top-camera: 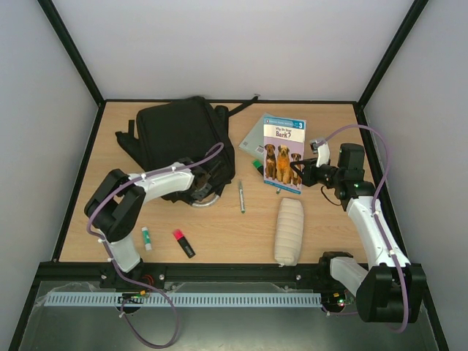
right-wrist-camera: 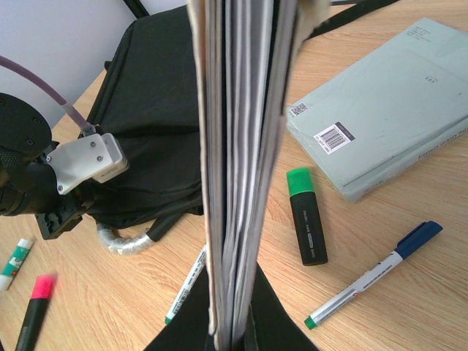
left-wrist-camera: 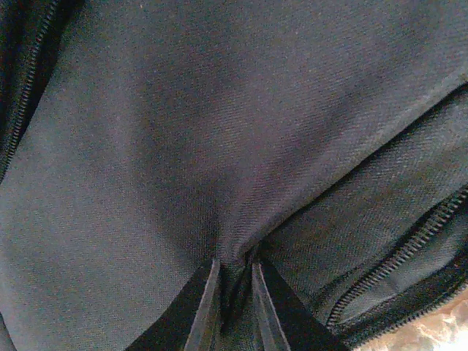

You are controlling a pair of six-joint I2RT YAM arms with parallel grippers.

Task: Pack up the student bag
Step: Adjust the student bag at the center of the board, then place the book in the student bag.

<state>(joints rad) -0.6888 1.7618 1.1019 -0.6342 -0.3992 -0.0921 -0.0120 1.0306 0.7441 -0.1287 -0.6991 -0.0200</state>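
So the bag (top-camera: 175,135) is lying flat at the back left of the bench (top-camera: 219,241), with its grey handle (top-camera: 210,199) poking out toward the arms. The left tool (left-wrist-camera: 235,267) is right at that near edge, clenched on a fold of the black fabric. You can see the cloth bunched up between the two fingers, and a zip runs close by on the right. The right tool (right-wrist-camera: 232,325) is grasping the dog book (top-camera: 284,150) by its edge, held upright, off to the right of the bag. Below it on the bench are a grey book (right-wrist-camera: 395,95), a green highlighter (right-wrist-camera: 306,219) and a blue-capped pen (right-wrist-camera: 373,274). The white pouch (top-camera: 289,230) lies near the front, well apart from the bag.
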